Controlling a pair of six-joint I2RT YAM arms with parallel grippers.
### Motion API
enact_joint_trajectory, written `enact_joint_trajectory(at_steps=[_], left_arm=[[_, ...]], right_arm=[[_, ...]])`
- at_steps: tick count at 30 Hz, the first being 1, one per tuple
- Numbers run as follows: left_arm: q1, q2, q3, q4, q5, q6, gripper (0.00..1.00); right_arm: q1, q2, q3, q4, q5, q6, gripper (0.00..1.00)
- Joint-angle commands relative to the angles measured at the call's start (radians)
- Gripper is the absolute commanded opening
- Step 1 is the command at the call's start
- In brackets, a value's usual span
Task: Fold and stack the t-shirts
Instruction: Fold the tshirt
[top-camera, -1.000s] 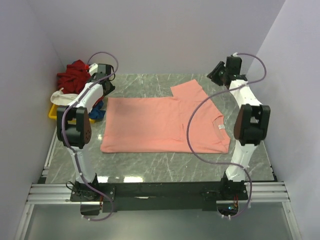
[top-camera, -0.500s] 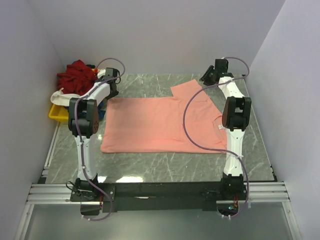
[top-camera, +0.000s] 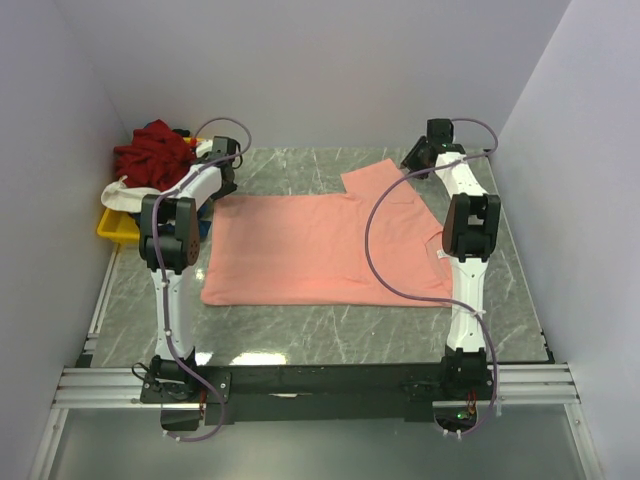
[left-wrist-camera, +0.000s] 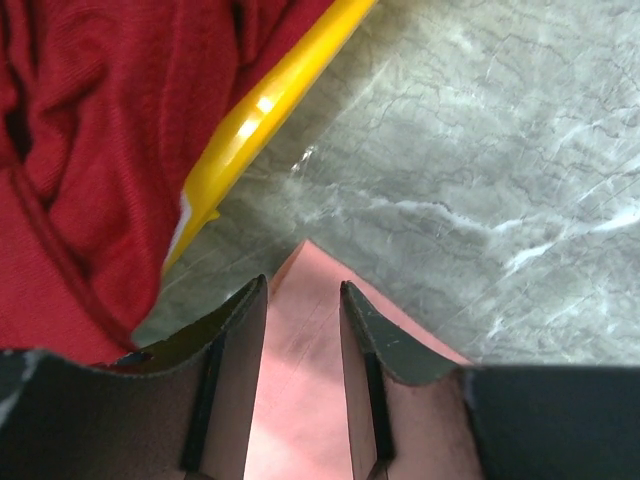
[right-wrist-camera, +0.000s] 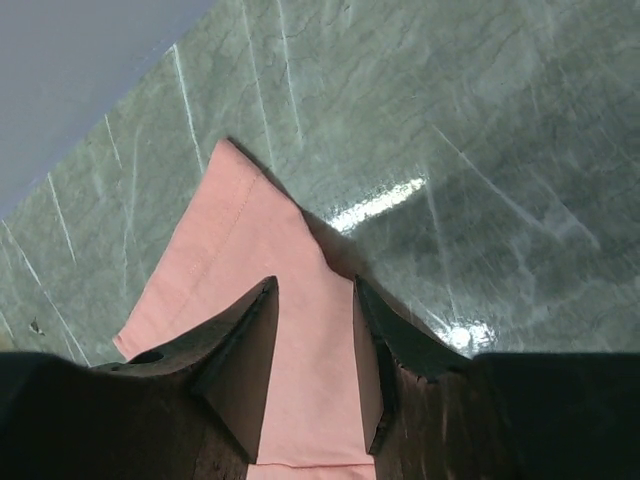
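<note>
A salmon-pink t-shirt (top-camera: 320, 250) lies flat on the marble table, its neck with a white label (top-camera: 441, 256) to the right. My left gripper (top-camera: 220, 190) hovers over its far-left corner. In the left wrist view this gripper (left-wrist-camera: 303, 285) is open, and the pink corner (left-wrist-camera: 300, 380) shows between the jaws. My right gripper (top-camera: 416, 162) is at the far sleeve. In the right wrist view it (right-wrist-camera: 315, 282) is open too, with the sleeve (right-wrist-camera: 240, 250) running under the gap. Dark red t-shirts (top-camera: 150, 150) (left-wrist-camera: 70, 150) are heaped at the far left.
A yellow tray (top-camera: 112, 228) (left-wrist-camera: 270, 95) sits at the left table edge under the heap, with white cloth (top-camera: 125, 195) and a bit of blue cloth (top-camera: 195, 222) on it. Walls close in on the left, back and right.
Both arms have come down. The left gripper has come to the shirt's far-left corner and the right gripper to the far sleeve. The shirt has not moved.
</note>
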Motion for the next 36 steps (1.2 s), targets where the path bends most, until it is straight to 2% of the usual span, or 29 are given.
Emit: enact_joint_trajectory(at_steps=[1, 19, 24, 36], left_arm=[[-0.004, 0.03, 0.054, -0.004, -0.022, 0.018, 0.41], [-0.004, 0.053, 0.057, -0.009, -0.016, 0.021, 0.39], [-0.004, 0.046, 0.053, -0.008, -0.005, 0.025, 0.38], [-0.004, 0.046, 0.06, -0.006, 0.019, 0.025, 0.38]], right_arm=[[0.027, 0.023, 0.082, -0.044, 0.021, 0.011, 0.43], [0.014, 0.077, 0.177, -0.13, 0.067, 0.036, 0.4], [0.012, 0.055, 0.158, -0.15, 0.057, 0.007, 0.4], [0.014, 0.149, 0.299, -0.251, 0.027, 0.005, 0.4]])
